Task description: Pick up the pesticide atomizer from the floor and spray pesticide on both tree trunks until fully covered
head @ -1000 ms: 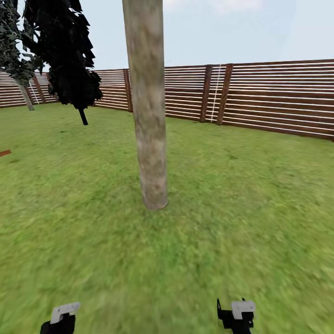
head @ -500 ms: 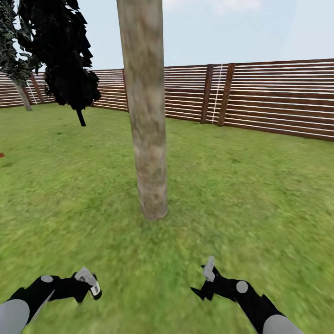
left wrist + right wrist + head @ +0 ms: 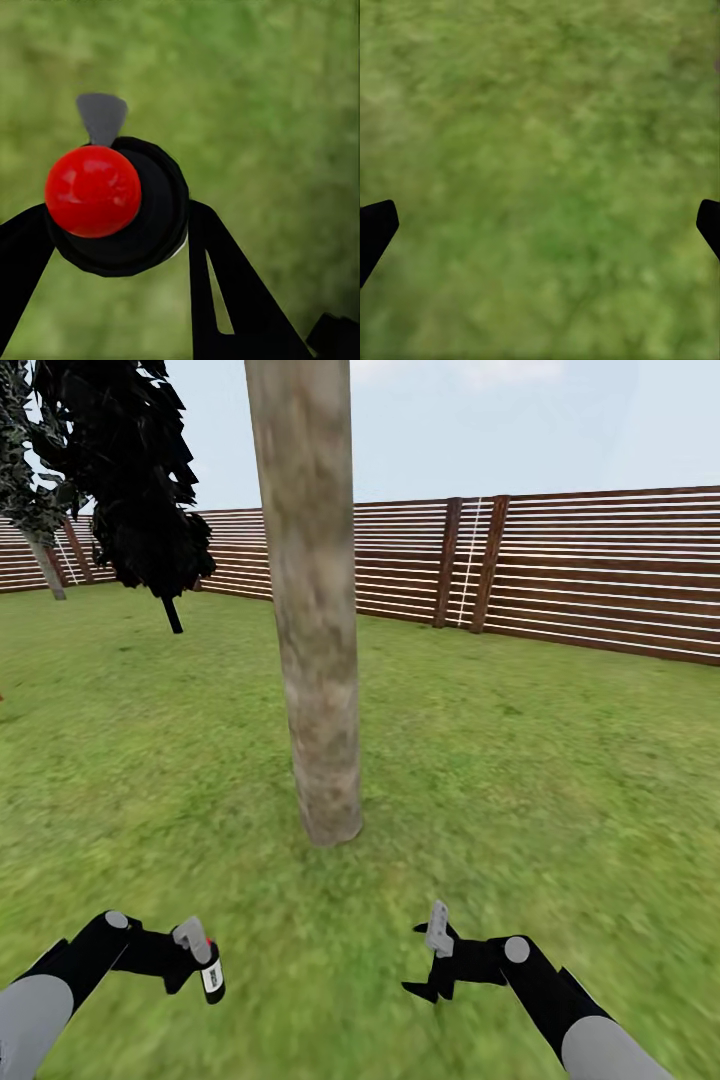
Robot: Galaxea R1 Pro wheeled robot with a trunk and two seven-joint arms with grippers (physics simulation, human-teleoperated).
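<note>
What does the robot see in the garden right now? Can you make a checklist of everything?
Surface: green grass lawn, blurry up close.
Job's things: pesticide atomizer, dark bottle with red top, held in the left gripper; tree trunk stands upright just ahead; no white spray specks seen on it.
Clutter: nothing seen.
Grippers: left gripper shut on the atomizer; right gripper open, empty, over grass.
Cables: nothing seen.
Surroundings: slatted wooden fence, black conifer, pale sky.
</note>
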